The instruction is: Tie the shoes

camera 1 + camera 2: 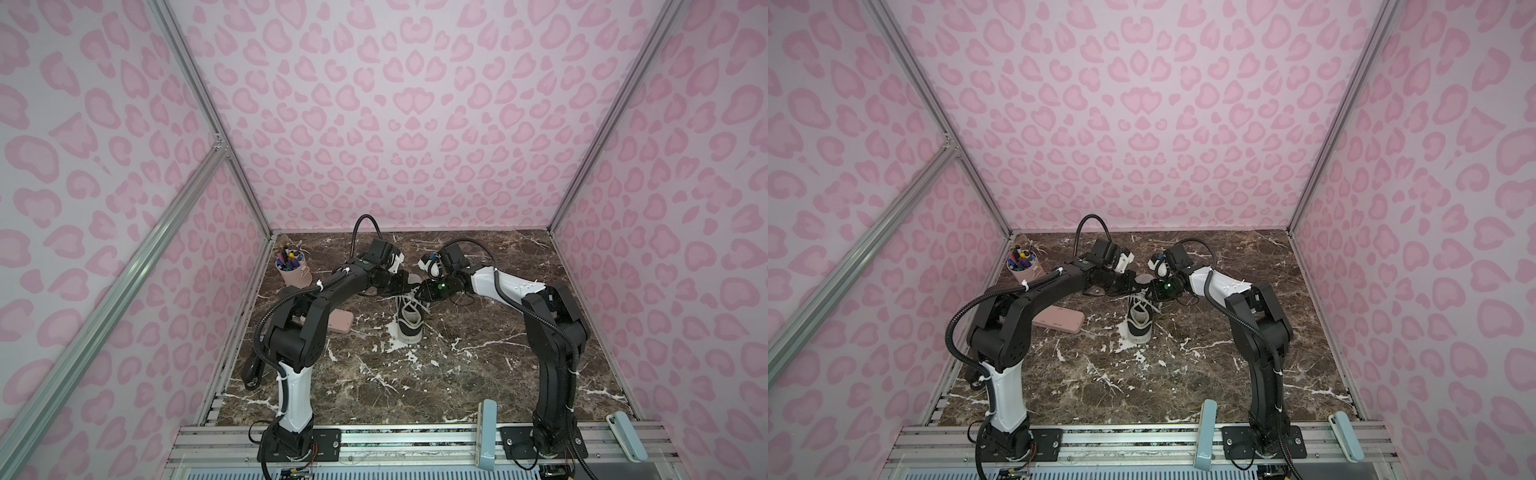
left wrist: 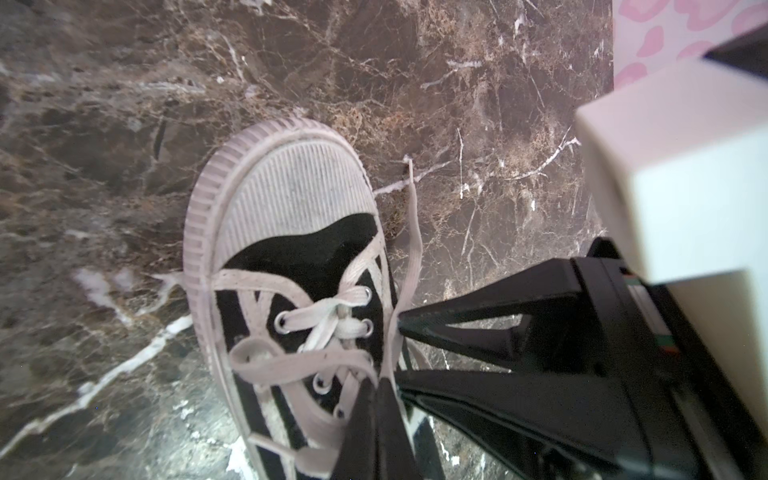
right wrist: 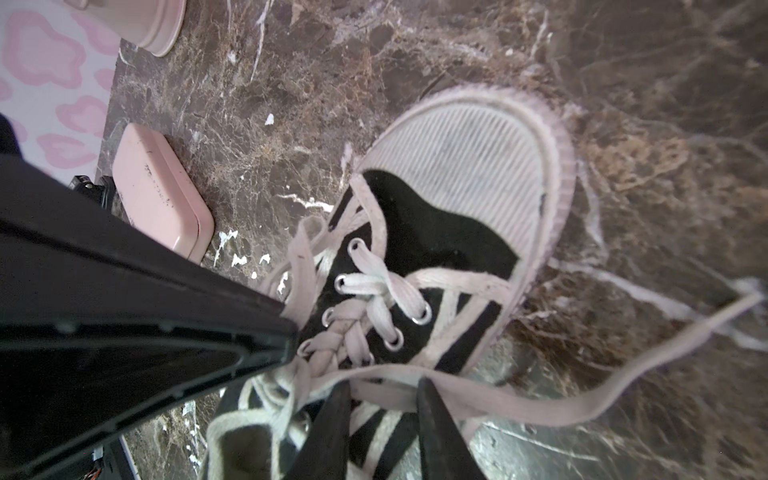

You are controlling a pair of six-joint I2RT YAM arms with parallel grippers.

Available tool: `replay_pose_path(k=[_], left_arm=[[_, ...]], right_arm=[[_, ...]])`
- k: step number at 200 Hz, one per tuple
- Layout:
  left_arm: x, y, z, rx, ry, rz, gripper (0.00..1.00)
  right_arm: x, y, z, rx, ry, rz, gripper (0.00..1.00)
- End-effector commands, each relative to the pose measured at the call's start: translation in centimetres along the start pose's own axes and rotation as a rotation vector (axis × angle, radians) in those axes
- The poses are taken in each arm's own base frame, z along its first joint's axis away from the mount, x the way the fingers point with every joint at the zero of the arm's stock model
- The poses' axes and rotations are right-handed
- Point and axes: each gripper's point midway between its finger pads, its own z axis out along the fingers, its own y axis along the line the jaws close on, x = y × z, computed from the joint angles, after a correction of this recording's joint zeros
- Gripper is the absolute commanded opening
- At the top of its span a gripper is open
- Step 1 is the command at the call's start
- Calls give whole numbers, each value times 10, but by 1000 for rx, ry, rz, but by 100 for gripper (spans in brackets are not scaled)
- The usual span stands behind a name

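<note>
Pink case [image 1: 338, 322] lies left of the black sneaker [image 1: 409, 324] standing centrally on the marble table [image 1: 478, 374], toe away from the camera; left gripper [image 2: 376, 380], pressed together, pinches its white laces [image 2: 291, 361]; right gripper [image 3: 382, 384] straddles one strand, jaws parted.

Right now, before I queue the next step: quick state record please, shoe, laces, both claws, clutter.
sneaker: upright, middle of the marble table, toe pointing away from the arm bases
laces: threaded, no finished bow; one free end trails on the table
left claw: shut, pinching a lace strand near the upper eyelets
right claw: jaws apart, a lace strand running between them
clutter: pink case flat, left of sneaker, apart from it; pen cup far left
</note>
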Motion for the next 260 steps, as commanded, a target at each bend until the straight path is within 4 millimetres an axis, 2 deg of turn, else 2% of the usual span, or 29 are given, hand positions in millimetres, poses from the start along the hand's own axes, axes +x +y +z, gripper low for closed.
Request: replay_pose_path(k=[1, 65, 137, 194, 260], left_arm=[[-7, -6, -1, 27, -26, 14, 4], [-6, -5, -1, 26, -24, 12, 4], [-6, -5, -2, 22, -26, 16, 4], [-6, -6, -5, 18, -31, 20, 4], [-11, -4, -12, 10, -49, 19, 4]], right_arm=[[0, -3, 4, -1, -3, 6, 31], [4, -8, 11, -2, 16, 25, 29], [5, -4, 9, 38, 20, -9, 13], [-4, 6, -2, 22, -15, -14, 0], [-2, 5, -12, 42, -35, 3, 0]])
